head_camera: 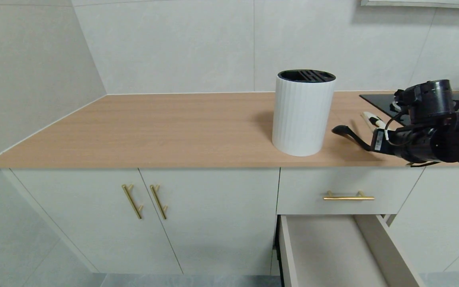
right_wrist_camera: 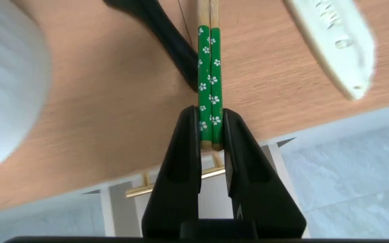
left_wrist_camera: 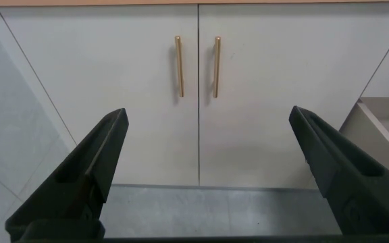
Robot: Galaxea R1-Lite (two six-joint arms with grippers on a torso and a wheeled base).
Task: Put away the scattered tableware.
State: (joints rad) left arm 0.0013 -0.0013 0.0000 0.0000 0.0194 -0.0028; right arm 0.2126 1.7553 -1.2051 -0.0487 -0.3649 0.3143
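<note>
My right gripper (right_wrist_camera: 208,129) is shut on a pair of wooden chopsticks (right_wrist_camera: 208,74) with green flowered ends, low over the counter's front edge. The chopsticks lie alongside a black utensil handle (right_wrist_camera: 159,32) (head_camera: 347,133). A white utensil (right_wrist_camera: 329,40) (head_camera: 373,118) rests on the counter just beyond. The white ribbed holder (head_camera: 303,113) with a black slotted top stands upright beside them, its wall (right_wrist_camera: 5,88) also close in the right wrist view. My left gripper (left_wrist_camera: 206,115) is open and holds nothing, down low facing the cabinet doors (left_wrist_camera: 198,88).
A wooden counter (head_camera: 173,127) runs along a tiled wall. A black cooktop (head_camera: 375,99) sits at the back right. Under the right arm (head_camera: 428,137) is a shut drawer with a gold handle (head_camera: 349,196), and below it an open drawer (head_camera: 329,251).
</note>
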